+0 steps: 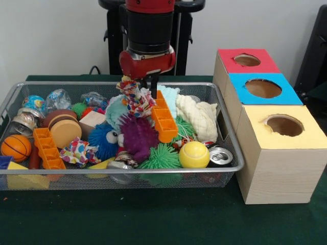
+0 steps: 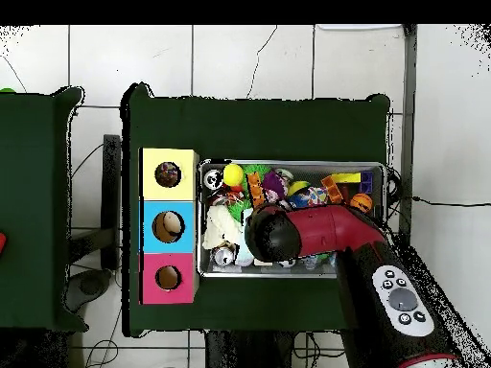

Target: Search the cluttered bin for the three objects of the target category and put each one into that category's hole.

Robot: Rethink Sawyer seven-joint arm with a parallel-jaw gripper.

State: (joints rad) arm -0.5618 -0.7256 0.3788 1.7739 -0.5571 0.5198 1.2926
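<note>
The wire mesh bin is full of clutter; it also shows in the overhead view. My gripper hangs over the bin's middle back, shut on a white fabric piece with red, blue, yellow and green patches, which dangles just above the pile. A second such piece lies at the bin's front left. No third one shows. The hole in the yellow-topped box stands to the right of the bin, also seen from overhead. In the overhead view the arm hides the gripper.
An orange block, cream towel, mint towel, purple and blue fuzzy toys, a yellow ball and a can fill the bin. Blue-topped and red-topped boxes stand behind the yellow one.
</note>
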